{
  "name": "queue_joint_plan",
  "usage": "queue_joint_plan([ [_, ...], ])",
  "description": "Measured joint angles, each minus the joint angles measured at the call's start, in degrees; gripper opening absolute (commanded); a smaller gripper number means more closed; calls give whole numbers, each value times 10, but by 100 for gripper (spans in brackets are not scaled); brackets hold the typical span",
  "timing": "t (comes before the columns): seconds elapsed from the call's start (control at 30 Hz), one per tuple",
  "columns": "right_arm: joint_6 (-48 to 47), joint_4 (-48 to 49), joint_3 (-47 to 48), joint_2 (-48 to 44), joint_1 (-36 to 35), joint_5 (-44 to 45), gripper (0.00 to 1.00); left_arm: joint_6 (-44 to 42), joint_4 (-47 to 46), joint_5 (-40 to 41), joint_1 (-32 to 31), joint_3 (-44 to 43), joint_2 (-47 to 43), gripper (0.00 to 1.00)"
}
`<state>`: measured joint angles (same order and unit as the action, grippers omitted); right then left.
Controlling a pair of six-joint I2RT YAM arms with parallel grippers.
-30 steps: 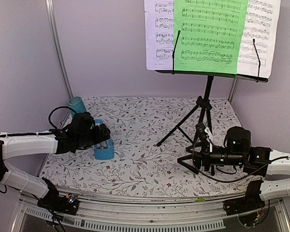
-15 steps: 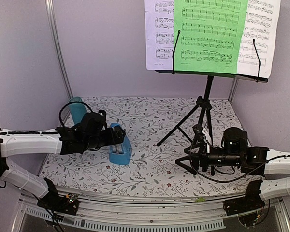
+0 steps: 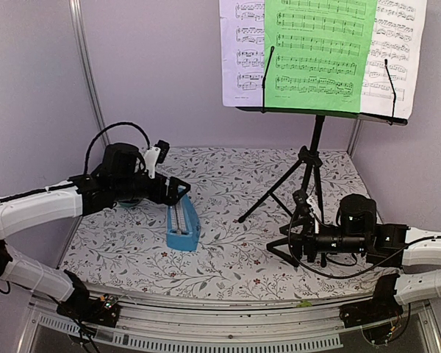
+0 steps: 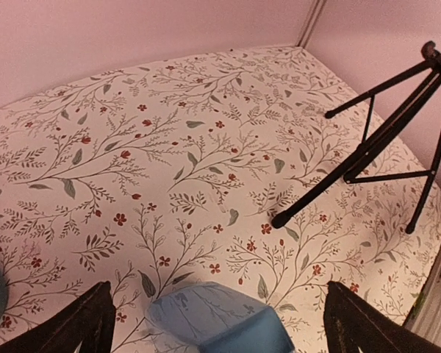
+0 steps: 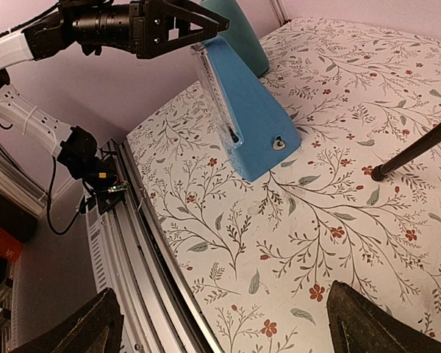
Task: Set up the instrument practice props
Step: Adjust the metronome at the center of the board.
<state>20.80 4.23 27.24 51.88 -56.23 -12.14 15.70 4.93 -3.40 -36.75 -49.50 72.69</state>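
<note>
Blue pyramid metronome (image 3: pixel 182 226), pale scale on its front face, stands upright on the floral table (image 3: pixel 228 176), at 9 o'clock from the black tripod stand (image 3: pixel 317 147). Left claw (image 3: pixel 178 189) is spread wide just beside its tip. Right claw (image 3: pixel 288 237), at the tripod's 6 o'clock, is spread, empty.

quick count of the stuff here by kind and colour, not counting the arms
music stand: 1
green sheet-music page: 1
white sheet-music pages: 2
blue metronome: 1
teal cup: 1
total: 6
</note>
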Motion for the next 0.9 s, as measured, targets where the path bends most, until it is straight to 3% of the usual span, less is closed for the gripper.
queue_joint_plan([
  [0.37, -14, -4, -3, -15, 0, 0, 99, -163, 10, -243, 74, -11, 43, 99],
  [0.67, -18, -6, -19, -50, 0, 0, 99, -283, 56, -280, 76, -60, 108, 96],
  [0.9, -18, -9, -22, -55, 0, 0, 99, -333, 74, -296, 78, -64, 121, 83],
])
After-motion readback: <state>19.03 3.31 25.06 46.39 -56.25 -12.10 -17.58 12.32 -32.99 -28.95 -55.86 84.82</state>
